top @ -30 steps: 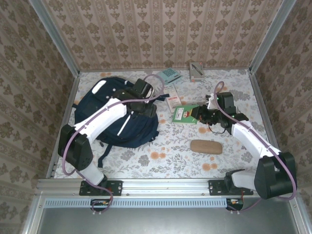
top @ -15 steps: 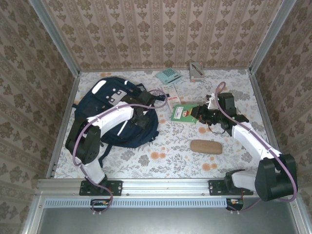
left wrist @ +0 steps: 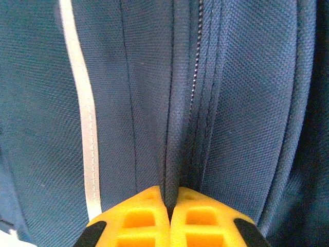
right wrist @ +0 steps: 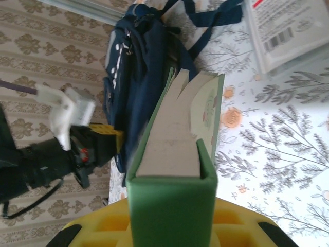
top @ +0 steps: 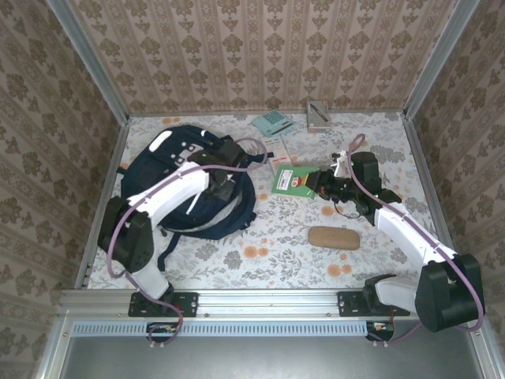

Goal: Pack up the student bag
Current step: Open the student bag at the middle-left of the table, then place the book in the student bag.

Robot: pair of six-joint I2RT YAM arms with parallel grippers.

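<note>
My left gripper (left wrist: 169, 201) is pinched almost fully closed on a fold of the navy backpack (top: 148, 170), right beside its zipper (left wrist: 194, 77) — the bag lies on the left side of the floral table (top: 268, 237). My right gripper (top: 321, 185) clamps one end of a green book (top: 293, 181), just right of the bag.

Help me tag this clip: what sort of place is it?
Likely a staged robot test cell, not a real room: wallpapered panels in a metal frame box in a floral-covered table with an arm-mounting rail.
</note>
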